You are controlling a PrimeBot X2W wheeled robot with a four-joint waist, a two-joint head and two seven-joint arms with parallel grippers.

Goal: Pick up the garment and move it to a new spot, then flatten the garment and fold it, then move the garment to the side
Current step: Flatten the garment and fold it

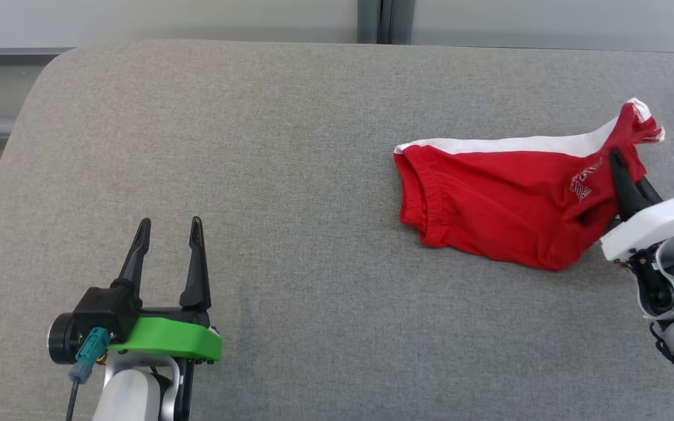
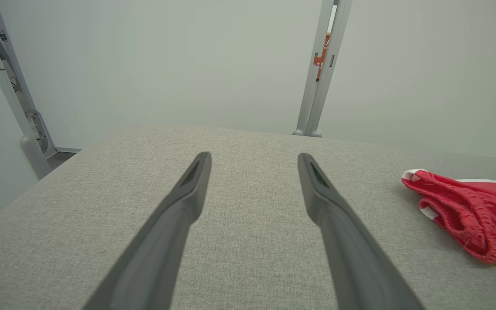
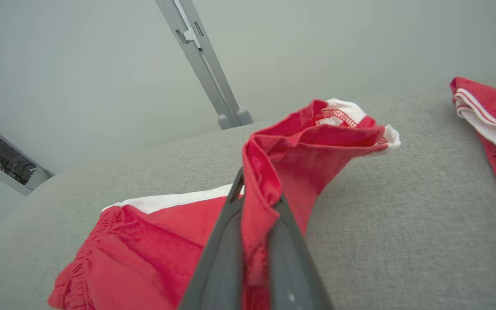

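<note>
One garment (image 1: 506,199) in right claw (image 1: 621,169)

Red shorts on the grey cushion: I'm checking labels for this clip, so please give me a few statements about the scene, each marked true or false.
1. The right gripper is shut on a fold of the red shorts. True.
2. The left gripper grips the shorts' waistband. False: it is open and empty, over the bare grey cushion, well apart from the shorts.
3. The shorts lie fully flat. False: the end at the right gripper stands up in a bunched peak.
4. A second red and white garment lies on the cushion beyond the shorts, on the robot's right. True.
</note>
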